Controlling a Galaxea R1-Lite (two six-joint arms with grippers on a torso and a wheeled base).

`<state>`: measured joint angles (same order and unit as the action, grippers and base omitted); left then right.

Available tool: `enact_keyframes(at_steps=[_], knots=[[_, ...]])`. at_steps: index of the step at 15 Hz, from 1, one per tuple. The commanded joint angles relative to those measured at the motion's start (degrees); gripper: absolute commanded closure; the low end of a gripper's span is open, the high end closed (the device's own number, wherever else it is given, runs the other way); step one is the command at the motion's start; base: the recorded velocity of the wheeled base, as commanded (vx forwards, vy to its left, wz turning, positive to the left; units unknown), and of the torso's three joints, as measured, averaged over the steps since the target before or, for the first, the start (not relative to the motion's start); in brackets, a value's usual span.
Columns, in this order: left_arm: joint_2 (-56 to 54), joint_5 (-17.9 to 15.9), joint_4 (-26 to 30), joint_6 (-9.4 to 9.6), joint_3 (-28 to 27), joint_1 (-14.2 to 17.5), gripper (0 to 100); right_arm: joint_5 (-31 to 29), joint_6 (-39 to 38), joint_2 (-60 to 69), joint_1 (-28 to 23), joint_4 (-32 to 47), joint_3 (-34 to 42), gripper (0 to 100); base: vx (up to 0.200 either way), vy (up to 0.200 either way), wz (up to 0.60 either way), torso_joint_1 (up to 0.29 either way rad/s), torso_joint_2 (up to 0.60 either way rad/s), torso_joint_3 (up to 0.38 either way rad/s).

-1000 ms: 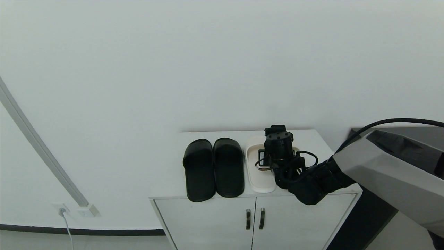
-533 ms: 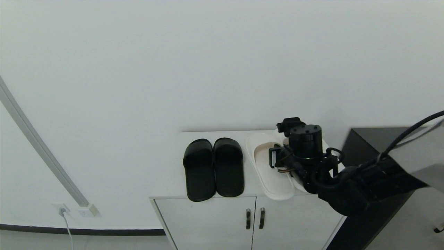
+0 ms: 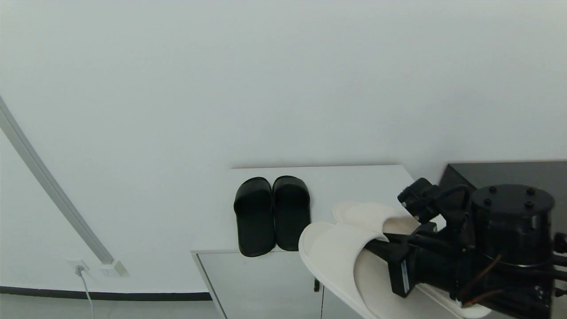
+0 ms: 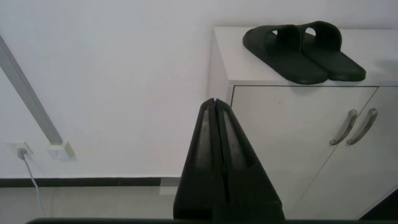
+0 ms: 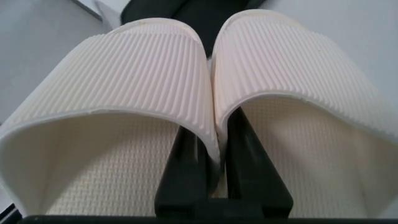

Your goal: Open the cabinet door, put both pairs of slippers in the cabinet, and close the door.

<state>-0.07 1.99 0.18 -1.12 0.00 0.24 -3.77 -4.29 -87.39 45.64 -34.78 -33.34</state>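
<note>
My right gripper [image 3: 392,246] is shut on the pair of white slippers [image 3: 341,252], pinching their two inner straps together [image 5: 214,134]. It holds them in the air in front of the white cabinet's [image 3: 261,283] right side. The pair of black slippers [image 3: 271,215] lies side by side on the cabinet top, also seen as black slippers [image 4: 305,50] in the left wrist view. The cabinet doors [image 4: 298,143] are closed, with two handles [image 4: 354,126] at the middle. My left gripper [image 4: 216,124] is shut with nothing in it, low and to the left of the cabinet.
A black piece of furniture [image 3: 509,175] stands right of the cabinet. A white wall rises behind. A wall socket with a plugged cable [image 3: 79,269] and a slanted grey trunking [image 3: 48,186] are on the left.
My right gripper has lifted the white slippers off the cabinet top and drawn them toward the camera and to the right. The black slippers stayed in place.
</note>
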Motion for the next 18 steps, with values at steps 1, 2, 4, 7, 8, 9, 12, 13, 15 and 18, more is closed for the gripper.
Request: enact_keyframes(at_steps=[1,2,4,7,8,9,12,13,15,18], knots=[[0.1,0.0,0.0,-0.11,0.0,0.0,100,0.7,0.0,5.5,1.8,0.8,2.5,100,0.000,0.000,0.00,0.000,0.00,0.000],[0.1,0.0,0.0,-0.02,0.0,0.0,100,1.0,-0.1,5.4,2.1,0.8,2.5,100,0.000,0.000,0.00,0.000,0.00,0.000],[0.1,0.0,0.0,-0.11,0.0,0.0,100,1.0,-0.1,5.1,2.5,0.8,2.7,100,0.000,0.000,0.00,0.000,0.00,0.000],[0.1,0.0,0.0,-0.11,0.0,0.0,100,1.0,-0.1,5.1,2.5,0.8,2.8,100,-0.067,0.000,0.00,0.001,0.00,0.002],[0.1,0.0,0.0,-0.11,0.0,0.0,100,1.0,-0.1,5.1,2.5,0.8,3.0,100,-0.200,0.000,0.00,0.002,0.01,0.002],[0.1,0.0,0.0,-0.11,0.0,0.0,100,1.0,-0.1,5.0,2.5,0.8,3.2,100,-0.200,0.000,0.00,0.012,0.00,-0.002],[0.1,0.0,0.0,-0.11,0.0,-0.1,100,1.0,0.1,5.0,2.5,0.8,3.6,100,-0.200,0.000,0.00,-0.001,0.00,0.001],[0.1,0.0,0.0,-0.11,0.0,0.0,100,1.0,0.1,4.9,2.5,0.8,3.9,100,0.000,0.000,0.00,0.000,0.00,0.000],[0.1,0.0,0.0,-0.11,0.0,0.0,100,1.0,0.1,4.7,2.5,0.7,3.9,100,0.000,0.000,0.00,0.000,0.00,0.000],[0.1,0.0,0.0,-0.11,0.0,0.0,100,1.0,0.1,4.3,2.5,0.6,4.1,100,0.000,0.000,0.00,0.000,0.00,0.000]])
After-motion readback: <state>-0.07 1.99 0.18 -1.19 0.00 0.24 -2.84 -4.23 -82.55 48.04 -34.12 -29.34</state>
